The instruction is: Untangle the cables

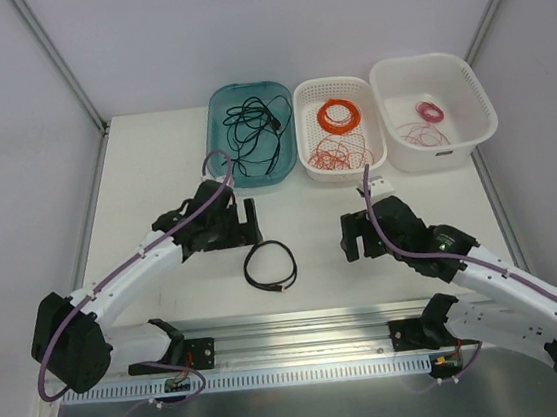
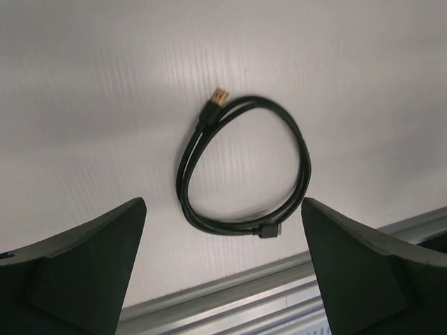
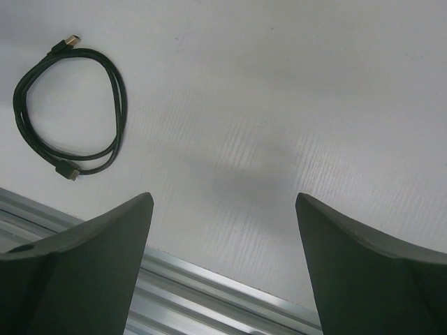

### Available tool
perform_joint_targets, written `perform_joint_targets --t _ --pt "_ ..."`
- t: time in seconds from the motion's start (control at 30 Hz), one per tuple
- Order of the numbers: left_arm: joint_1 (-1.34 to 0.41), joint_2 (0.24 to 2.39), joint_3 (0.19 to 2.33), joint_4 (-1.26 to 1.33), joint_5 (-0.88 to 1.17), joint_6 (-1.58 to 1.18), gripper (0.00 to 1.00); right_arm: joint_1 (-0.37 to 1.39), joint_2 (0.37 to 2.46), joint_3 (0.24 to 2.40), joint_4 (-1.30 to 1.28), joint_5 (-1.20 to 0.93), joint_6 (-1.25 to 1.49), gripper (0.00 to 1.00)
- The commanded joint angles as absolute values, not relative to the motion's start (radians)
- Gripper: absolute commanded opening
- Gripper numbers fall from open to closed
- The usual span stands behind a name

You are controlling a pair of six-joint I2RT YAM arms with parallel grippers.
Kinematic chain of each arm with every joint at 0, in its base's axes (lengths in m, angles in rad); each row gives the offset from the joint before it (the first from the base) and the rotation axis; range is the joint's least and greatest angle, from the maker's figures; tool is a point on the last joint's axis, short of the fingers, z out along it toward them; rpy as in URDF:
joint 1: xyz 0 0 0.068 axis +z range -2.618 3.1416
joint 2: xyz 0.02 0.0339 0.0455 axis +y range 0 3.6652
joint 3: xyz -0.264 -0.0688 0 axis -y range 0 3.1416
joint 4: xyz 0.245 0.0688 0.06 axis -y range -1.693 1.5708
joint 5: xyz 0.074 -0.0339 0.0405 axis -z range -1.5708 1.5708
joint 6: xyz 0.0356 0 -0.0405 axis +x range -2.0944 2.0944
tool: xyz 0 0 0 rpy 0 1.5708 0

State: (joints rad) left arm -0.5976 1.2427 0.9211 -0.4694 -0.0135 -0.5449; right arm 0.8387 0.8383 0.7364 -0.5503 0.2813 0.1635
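A tangled clump of thin black cables shows in the teal tray. A thicker black cord (image 1: 270, 266) lies alone as a loose loop on the white table, seen also in the left wrist view (image 2: 244, 174) and the right wrist view (image 3: 70, 112). A loose orange-red wire (image 1: 328, 156) lies in the middle white basket (image 1: 304, 125). A loose pinkish-red wire (image 1: 413, 136) lies in the right white tub (image 1: 477, 95). My left gripper (image 1: 248, 222) (image 2: 222, 201) is open and empty, just behind and left of the cord. My right gripper (image 1: 355, 235) (image 3: 224, 195) is open and empty, to the right of the cord.
A teal tray (image 1: 219, 125) at the back holds thin black cables (image 1: 254, 126). A tight orange ring coil (image 1: 338, 115) sits in the middle basket, a small pink ring coil (image 1: 431, 111) in the right tub. A metal rail (image 1: 303, 332) runs along the near table edge.
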Motion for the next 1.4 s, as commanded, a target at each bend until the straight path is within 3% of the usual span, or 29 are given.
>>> perform_joint_targets --t 0.0,0.2,0.5,0.6,0.73,1.0,1.37 --pt "-0.637 1.180 0.822 -0.529 -0.084 -0.713 0.92 0.842 0.793 0.769 -0.546 0.304 0.149 0.88" --pt "-0.679 1.255 0.791 -0.532 -0.113 -0.772 0.66 0.842 0.775 0.739 -0.548 0.301 0.158 0.88" --pt "-0.733 1.534 0.897 -0.535 -0.127 -0.741 0.48 0.842 0.742 0.729 -0.568 0.322 0.149 0.88" --pt "-0.756 1.588 0.903 -0.541 -0.121 -0.742 0.32 0.842 0.733 0.724 -0.580 0.340 0.134 0.88" --pt "-0.770 1.563 0.902 -0.564 -0.117 -0.736 0.01 0.841 0.736 0.723 -0.581 0.350 0.120 0.88" --pt "-0.758 1.368 0.978 -0.673 -0.212 -0.649 0.00 0.842 0.733 0.723 -0.577 0.377 0.107 0.88" --pt "-0.539 1.368 1.443 -0.744 -0.186 -0.443 0.00 0.841 0.644 0.716 -0.624 0.460 0.068 0.89"
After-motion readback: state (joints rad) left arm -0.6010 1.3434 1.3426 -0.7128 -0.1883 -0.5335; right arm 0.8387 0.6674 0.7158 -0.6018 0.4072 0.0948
